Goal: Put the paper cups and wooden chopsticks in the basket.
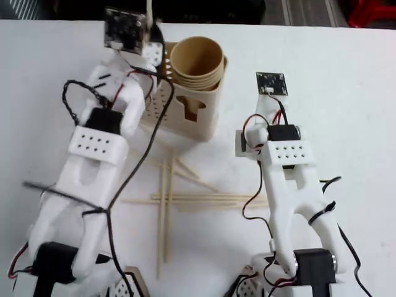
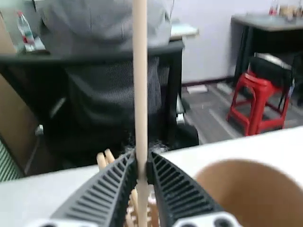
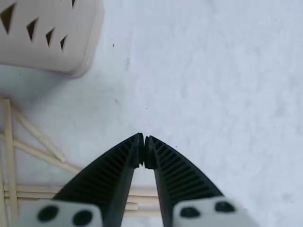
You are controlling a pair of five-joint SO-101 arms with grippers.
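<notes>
My left gripper [image 2: 141,166] is shut on a wooden chopstick [image 2: 140,80] that stands upright above the basket [image 1: 201,114]; the same chopstick [image 1: 149,13] pokes up over the basket's far left corner. A stack of paper cups [image 1: 197,60] sits in the basket, and its brown rim [image 2: 246,189] lies beside my left fingers. More chopstick tips [image 2: 105,158] show just behind those fingers. Several loose chopsticks [image 1: 185,199] lie crossed on the table between the arms. My right gripper [image 3: 143,151] is shut on nothing over bare table, right of the basket [image 3: 52,38] and near the loose chopsticks [image 3: 28,146].
The white table [image 1: 334,74] has free room to the right of the basket but only a narrow strip behind it. Black cables [image 1: 133,167] hang from the left arm over the chopstick pile. Beyond the table edge stand an office chair [image 2: 113,90] and a red stool [image 2: 258,101].
</notes>
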